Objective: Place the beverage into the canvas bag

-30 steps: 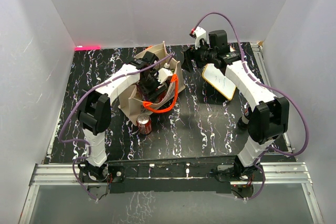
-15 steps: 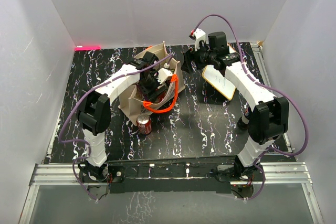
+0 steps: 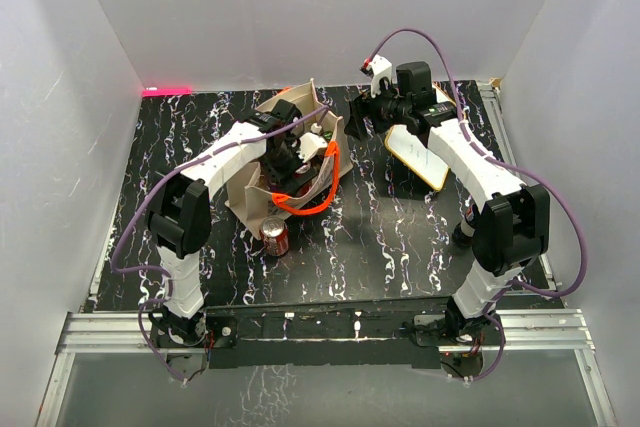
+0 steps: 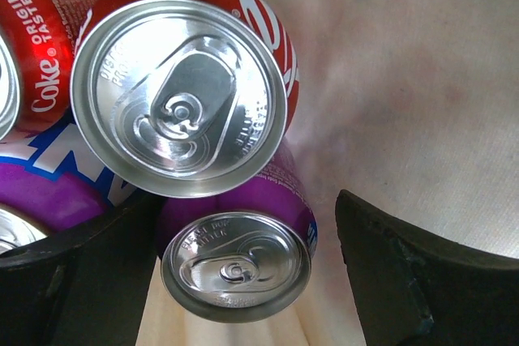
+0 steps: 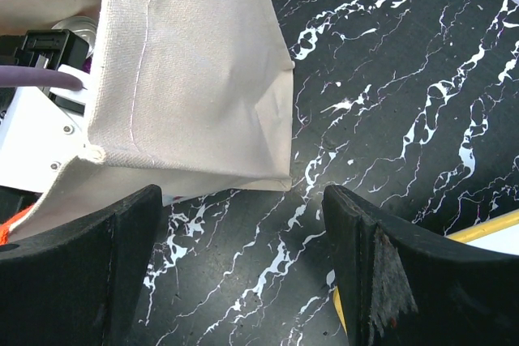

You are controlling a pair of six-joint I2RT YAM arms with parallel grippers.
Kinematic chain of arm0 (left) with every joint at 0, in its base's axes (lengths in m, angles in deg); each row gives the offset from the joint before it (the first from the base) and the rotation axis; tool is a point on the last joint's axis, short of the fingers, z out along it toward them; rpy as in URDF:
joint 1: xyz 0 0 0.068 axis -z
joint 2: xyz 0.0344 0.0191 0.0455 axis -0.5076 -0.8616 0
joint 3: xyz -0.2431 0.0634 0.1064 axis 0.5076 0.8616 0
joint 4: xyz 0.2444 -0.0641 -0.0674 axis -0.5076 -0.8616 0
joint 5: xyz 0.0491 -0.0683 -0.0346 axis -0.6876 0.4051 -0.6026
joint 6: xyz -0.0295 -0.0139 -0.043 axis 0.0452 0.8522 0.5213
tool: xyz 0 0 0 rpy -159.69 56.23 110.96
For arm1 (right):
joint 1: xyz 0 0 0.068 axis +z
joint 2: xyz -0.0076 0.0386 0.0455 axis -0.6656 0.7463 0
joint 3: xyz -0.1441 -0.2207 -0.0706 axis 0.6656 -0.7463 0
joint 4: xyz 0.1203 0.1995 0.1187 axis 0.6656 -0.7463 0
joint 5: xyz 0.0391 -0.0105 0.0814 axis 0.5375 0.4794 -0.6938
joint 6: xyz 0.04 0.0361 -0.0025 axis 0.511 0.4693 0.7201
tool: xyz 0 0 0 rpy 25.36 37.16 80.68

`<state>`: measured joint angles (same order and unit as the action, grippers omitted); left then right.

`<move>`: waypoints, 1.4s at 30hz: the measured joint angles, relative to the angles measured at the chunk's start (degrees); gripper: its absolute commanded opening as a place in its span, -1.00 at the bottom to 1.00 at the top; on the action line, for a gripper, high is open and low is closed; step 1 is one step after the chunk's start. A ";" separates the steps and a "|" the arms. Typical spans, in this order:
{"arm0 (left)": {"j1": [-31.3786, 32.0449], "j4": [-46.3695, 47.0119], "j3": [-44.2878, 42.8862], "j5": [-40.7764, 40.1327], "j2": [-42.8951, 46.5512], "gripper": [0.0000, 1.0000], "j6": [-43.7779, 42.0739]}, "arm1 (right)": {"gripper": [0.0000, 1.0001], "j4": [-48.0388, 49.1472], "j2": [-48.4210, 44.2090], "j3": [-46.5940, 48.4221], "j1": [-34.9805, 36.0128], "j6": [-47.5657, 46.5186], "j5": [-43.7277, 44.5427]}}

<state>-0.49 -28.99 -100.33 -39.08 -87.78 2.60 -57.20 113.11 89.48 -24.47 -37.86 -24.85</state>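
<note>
The black marble-patterned table (image 3: pixel 400 237) carries everything. Left of its middle stands the boxy beige canvas bag (image 3: pixel 248 197), mouth up, one of its orange loop handles (image 3: pixel 325 192) draped over the near-right side. A white rectangular board with a yellow rim (image 3: pixel 420 152) lies flat to the right, well apart from the bag.

The left gripper (image 4: pixel 247 216) reaches down into the bag's mouth. Its wrist view shows the fingers (image 4: pixel 422 273) apart. A purple drinks can (image 4: pixel 235 269) stands upright between them, with bare canvas showing in the gap on one side, so nothing is clamped. Just beyond it stands a red cola can (image 4: pixel 178 95), with a second red cola can (image 4: pixel 32 46) and another purple can (image 4: pixel 49 200) at the left edge, all inside the bag.

The right gripper (image 5: pixel 243 265) hovers outside the bag's far-right corner, jaws wide, gripping nothing, with only table between them.

One small red drinks can (image 3: pixel 274 237) stands upright on the table, just beside the bag's near wall.

The task looks mostly done, since at least four drinks sit inside. What seems left is lifting the left gripper clear without tipping the cans, and probably bagging the lone red can outside.
</note>
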 measured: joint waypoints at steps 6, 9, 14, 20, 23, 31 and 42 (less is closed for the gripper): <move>0.07 -1.09 -0.66 -0.33 0.02 0.38 0.22 | 0.65 0.44 -0.07 -0.02 0.04 0.42 -0.02; -0.09 -1.73 -0.94 -0.44 0.31 0.04 0.26 | 0.65 0.74 -0.07 -0.22 0.04 0.46 -0.02; -1.22 -2.80 -1.03 0.02 0.63 -0.48 0.04 | 0.65 1.70 -0.17 -1.57 0.04 0.48 -0.31; -2.19 -4.44 -3.37 2.84 0.63 -1.00 1.03 | 0.65 2.23 -0.15 -1.90 0.04 0.68 -0.59; -2.32 -5.38 -5.29 3.98 0.63 -1.00 1.27 | 0.65 2.86 -0.15 -1.97 0.04 0.70 -0.66; -3.61 -10.32 -9.35 4.00 0.63 -1.00 1.22 | 0.65 4.33 -0.68 -3.45 0.04 0.74 -0.66; -6.97 -16.83 -11.91 0.48 0.66 -1.00 0.63 | 0.66 6.45 -1.05 -3.74 0.04 1.46 -1.57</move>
<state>-7.46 -45.82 -112.25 -38.60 -87.13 3.24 -50.75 112.06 85.74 -24.43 -36.40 -26.43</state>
